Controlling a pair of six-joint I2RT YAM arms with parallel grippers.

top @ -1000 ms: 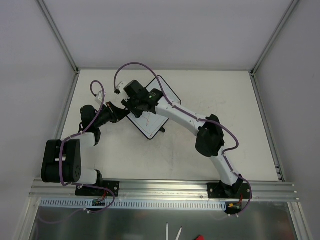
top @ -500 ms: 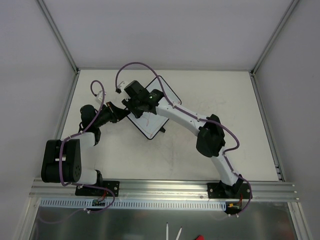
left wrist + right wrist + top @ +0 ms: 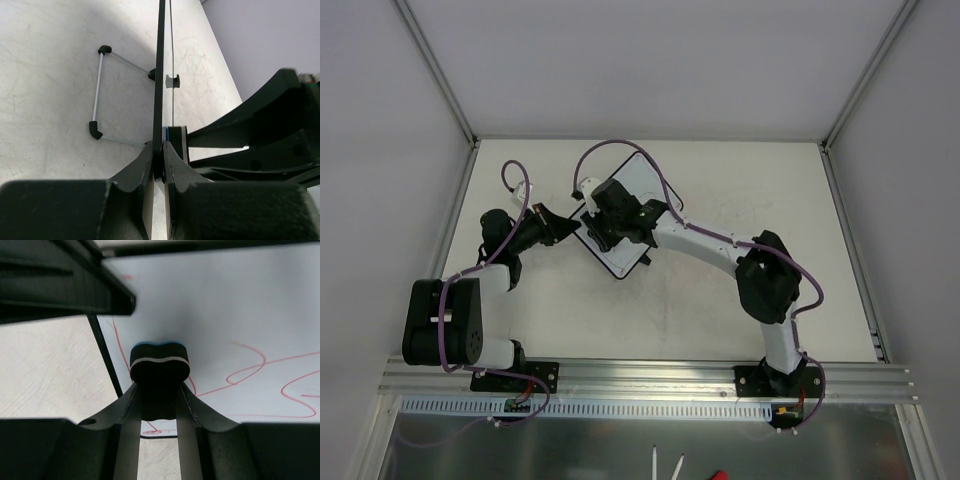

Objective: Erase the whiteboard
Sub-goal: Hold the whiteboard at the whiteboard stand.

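Top external view first: the whiteboard [image 3: 620, 255] sits left of centre on the table [image 3: 720, 310], its long axis slanting from upper right down to lower left, and both arms are on it. The left gripper [image 3: 565, 228] comes in from the left of the frame and meets the board's left edge. The right gripper [image 3: 610, 215] reaches across from the right and covers the board's middle.

Over to the left wrist view, and it's a clean pinch: the jaws are nearly closed, squeezing the thin black rim, and the board runs edge-on straight up the frame. The wire stand [image 3: 98, 90] pokes out behind it at the upper left. How steeply the board leans is hard to call from here.

Right wrist view now: the jaws are closed on the small black eraser [image 3: 160, 362], and its face looks pressed to the white surface close to the board's left rim. And here's the one that matters: the red scribbles [image 3: 250, 365] lie mostly right of the eraser, looping out to the frame's right edge, with one thin line climbing just beside it on the left. So I'd judge the wiping is underway but far from done, and the next stroke should sweep rightward along the board while the left arm braces it
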